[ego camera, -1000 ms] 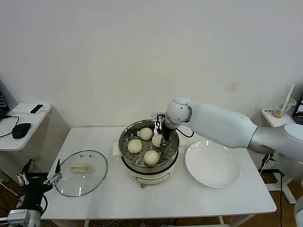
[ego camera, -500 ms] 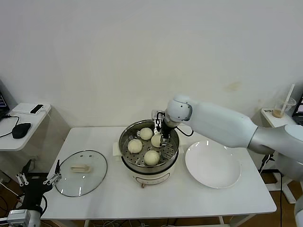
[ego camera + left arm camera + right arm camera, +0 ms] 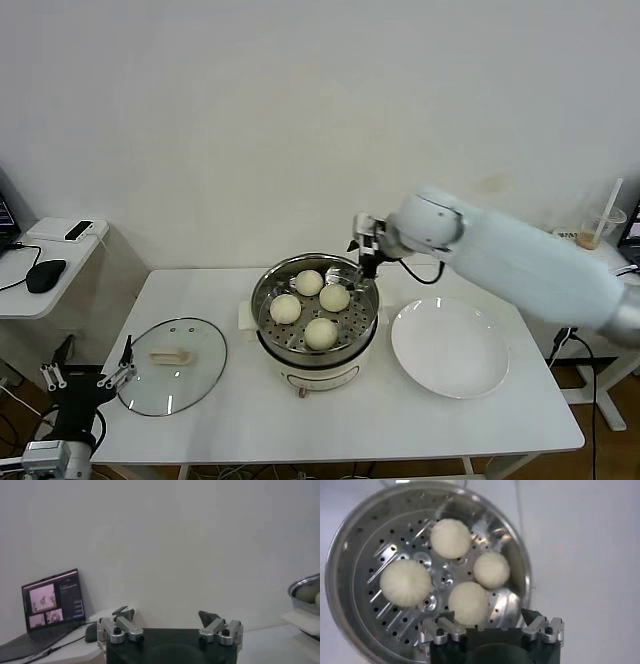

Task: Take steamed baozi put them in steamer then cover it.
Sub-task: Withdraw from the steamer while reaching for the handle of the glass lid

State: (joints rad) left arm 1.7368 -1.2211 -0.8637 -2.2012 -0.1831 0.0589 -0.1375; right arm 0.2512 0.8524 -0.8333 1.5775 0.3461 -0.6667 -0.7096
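Head view shows the right gripper (image 3: pixel 361 262) above the far right rim of the steamer (image 3: pixel 270 290), its fingers apart and holding nothing. Just below and in front of it, four baozi (image 3: pixel 334 297) sit on the perforated tray: smooth, cream-white and round, close together but none stacked, all well under the rim, so a lid should seat flat. The plate (image 3: pixel 448 348) beside that gripper is bare, so the loading looks done and covering is what remains. The cover (image 3: pixel 171 378), clear glass with a metal rim and a cream oblong handle, lies flat on the table on the far side of the steamer from the right gripper, and near the left gripper (image 3: pixel 88 381), which is held high by the table's corner with its fingers spread and empty. To do this step well, the right arm should clear the pot first; the left should take the handle across its narrow width, lift the cover level, centre it over the pot and lower it straight so the rims meet evenly.
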